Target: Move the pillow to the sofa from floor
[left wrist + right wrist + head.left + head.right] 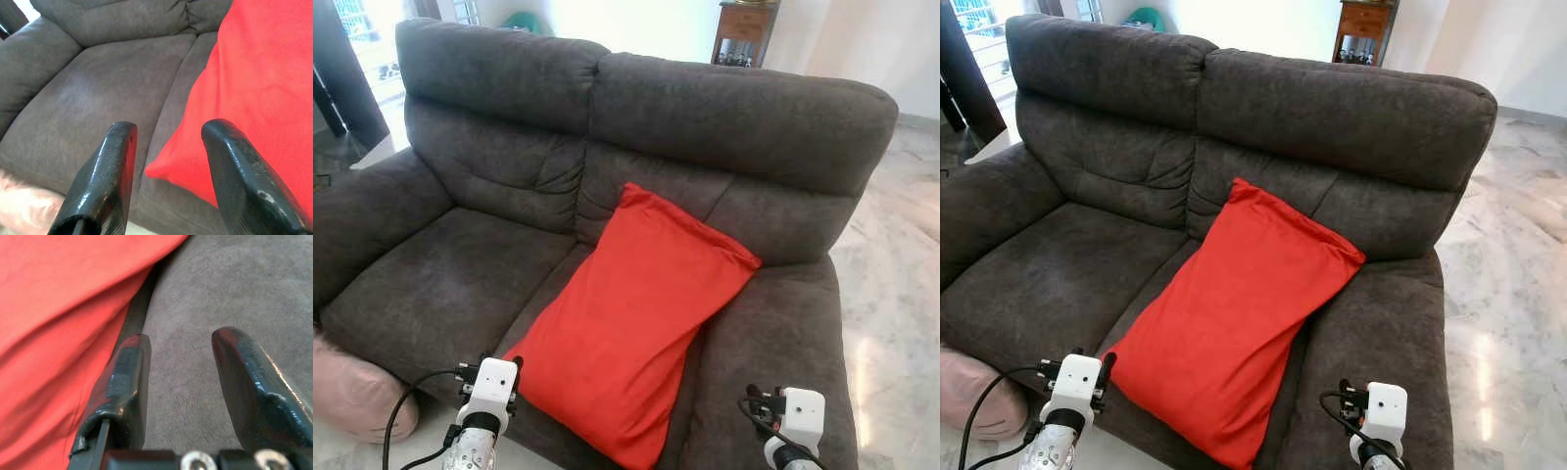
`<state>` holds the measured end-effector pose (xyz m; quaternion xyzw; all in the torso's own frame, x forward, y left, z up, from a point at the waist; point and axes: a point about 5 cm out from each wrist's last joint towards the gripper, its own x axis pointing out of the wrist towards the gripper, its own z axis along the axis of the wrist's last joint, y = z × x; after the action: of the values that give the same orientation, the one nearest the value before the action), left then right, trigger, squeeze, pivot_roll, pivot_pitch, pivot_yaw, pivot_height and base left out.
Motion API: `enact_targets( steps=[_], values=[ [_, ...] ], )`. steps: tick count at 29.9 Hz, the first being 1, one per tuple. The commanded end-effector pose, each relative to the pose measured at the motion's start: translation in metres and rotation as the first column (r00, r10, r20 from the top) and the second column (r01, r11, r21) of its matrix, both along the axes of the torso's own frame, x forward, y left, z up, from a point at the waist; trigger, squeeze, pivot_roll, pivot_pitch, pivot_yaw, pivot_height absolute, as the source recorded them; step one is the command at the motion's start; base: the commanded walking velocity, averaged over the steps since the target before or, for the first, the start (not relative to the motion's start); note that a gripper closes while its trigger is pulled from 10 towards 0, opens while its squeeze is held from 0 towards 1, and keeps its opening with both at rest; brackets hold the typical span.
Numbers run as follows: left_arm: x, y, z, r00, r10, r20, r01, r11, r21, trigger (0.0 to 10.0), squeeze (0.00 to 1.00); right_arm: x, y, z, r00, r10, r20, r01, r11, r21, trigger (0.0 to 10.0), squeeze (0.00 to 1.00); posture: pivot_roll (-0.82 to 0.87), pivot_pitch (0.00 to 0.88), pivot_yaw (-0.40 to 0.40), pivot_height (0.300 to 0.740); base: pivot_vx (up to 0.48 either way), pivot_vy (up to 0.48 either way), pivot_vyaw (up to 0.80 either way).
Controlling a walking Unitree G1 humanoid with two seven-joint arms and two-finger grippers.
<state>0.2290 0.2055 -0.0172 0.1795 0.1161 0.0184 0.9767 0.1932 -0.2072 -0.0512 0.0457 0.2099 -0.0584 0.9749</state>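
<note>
Both grippers hang spread and empty: the left gripper (166, 137) by the red pillow's (626, 318) lower corner, the right gripper (181, 362) over the sofa (489, 176) arm. The pillow leans on the sofa's backrest. A pink cushion (352, 387) lies on the floor; a wooden cabinet (742, 29) stands behind.

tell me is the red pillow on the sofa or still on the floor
On the sofa. The red pillow lies on the seat, its top corner leaning against the sofa backrest. Both the left gripper and right gripper are open, holding nothing.

The plain red pillow (631, 318) lies tilted on the dark grey sofa (460, 284), its top corner propped against the backrest, its lower end overhanging the seat's front edge.
</note>
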Motion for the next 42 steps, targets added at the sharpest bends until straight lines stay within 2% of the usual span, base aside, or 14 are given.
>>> enact_targets(
  steps=[1, 8, 15, 19, 27, 34, 42],
  values=[
    [0.001, 0.005, -0.001, 1.0, 0.018, -0.009, -0.018, 1.0, 0.009, 10.0, 0.0, 0.004, 0.0, 0.0, 1.0, -0.005, -0.014, 0.005, 1.0, 0.001, 10.0, 0.0, 0.07, 0.0, -0.044, 0.74, 0.0, 0.0, 0.0],
    [-0.002, 0.009, -0.005, 0.999, 0.026, -0.038, -0.026, 1.0, 0.011, 10.0, 0.0, 0.006, 0.004, -0.001, 0.999, -0.007, -0.031, 0.007, 1.0, 0.007, 10.0, 0.0, 0.07, 0.0, -0.042, 0.74, 0.0, 0.0, 0.0],
    [-0.003, 0.01, -0.006, 0.998, 0.028, -0.05, -0.028, 1.0, 0.013, 10.0, 0.0, 0.006, 0.001, -0.003, 0.998, -0.013, -0.057, 0.013, 1.0, 0.009, 10.0, 0.0, 0.07, 0.0, -0.041, 0.74, -0.251, 0.0, 0.0],
    [-0.003, 0.011, -0.007, 0.998, 0.029, -0.055, -0.029, 0.999, 0.014, 10.0, 0.0, -0.008, -0.015, -0.005, 0.997, -0.031, -0.066, 0.032, 0.999, 0.009, 10.0, 0.0, 0.07, 0.0, -0.041, 0.74, -0.249, 0.0, 0.0],
    [-0.004, 0.013, -0.008, 0.998, 0.032, -0.063, -0.031, 0.999, 0.017, 10.0, 0.0, -0.013, -0.023, -0.006, 0.997, -0.039, -0.07, 0.04, 0.999, 0.009, 10.0, 0.0, 0.07, 0.0, -0.04, 0.74, -0.248, 0.0, 0.0],
    [-0.002, 0.013, -0.007, 0.997, 0.031, -0.064, -0.03, 0.999, 0.018, 10.0, 0.0, -0.001, -0.021, -0.003, 0.996, -0.037, -0.08, 0.038, 0.999, 0.01, 10.0, 0.0, 0.07, 0.0, -0.039, 0.74, -0.244, 0.0, 0.0],
    [0.0, 0.01, -0.007, 0.998, 0.022, -0.06, -0.022, 1.0, 0.013, 10.0, 0.0, 0.003, -0.018, -0.002, 0.995, -0.038, -0.089, 0.039, 0.999, 0.007, 10.0, 0.0, 0.08, 0.0, -0.041, 0.74, -0.03, 0.0, 0.0]
  ],
)
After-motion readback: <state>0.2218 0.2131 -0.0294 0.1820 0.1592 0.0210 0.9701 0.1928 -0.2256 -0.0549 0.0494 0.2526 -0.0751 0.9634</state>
